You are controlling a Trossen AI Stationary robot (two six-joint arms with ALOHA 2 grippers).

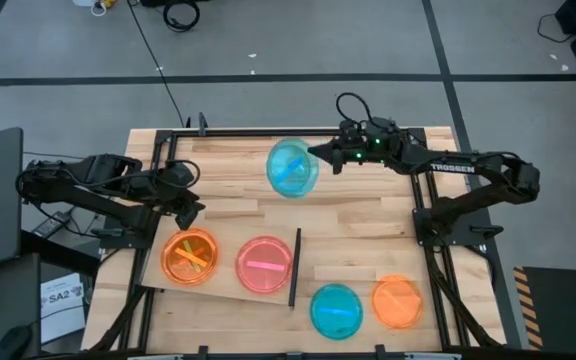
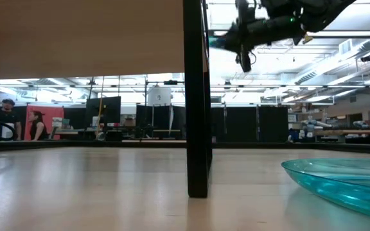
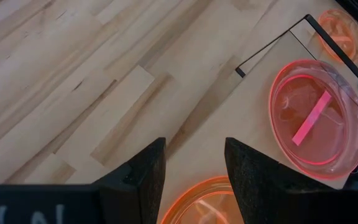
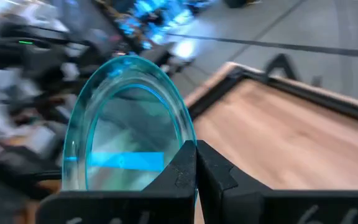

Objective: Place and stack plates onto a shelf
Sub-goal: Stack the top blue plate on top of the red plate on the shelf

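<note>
Aloft, the right gripper (image 1: pixel 318 156) pinches a blue plate (image 1: pixel 292 168) near the table's (image 1: pixel 368 225) far edge.
Left gripper (image 1: pixel 196 212) fingers spread, empty, above the shelf's (image 1: pixel 226 283) orange plate (image 1: pixel 189 256); pink plate (image 1: pixel 264 264) beside it.

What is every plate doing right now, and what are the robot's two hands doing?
Held blue plate: lifted in the air, pinched at its rim.
Right gripper: shut on the held blue plate.
Left gripper: open, empty, above the orange plate on the shelf.
Orange plate on the shelf: lying flat.
Pink plate: flat on the shelf.
Second blue plate: flat on the table.
Second orange plate: flat on the table.
</note>
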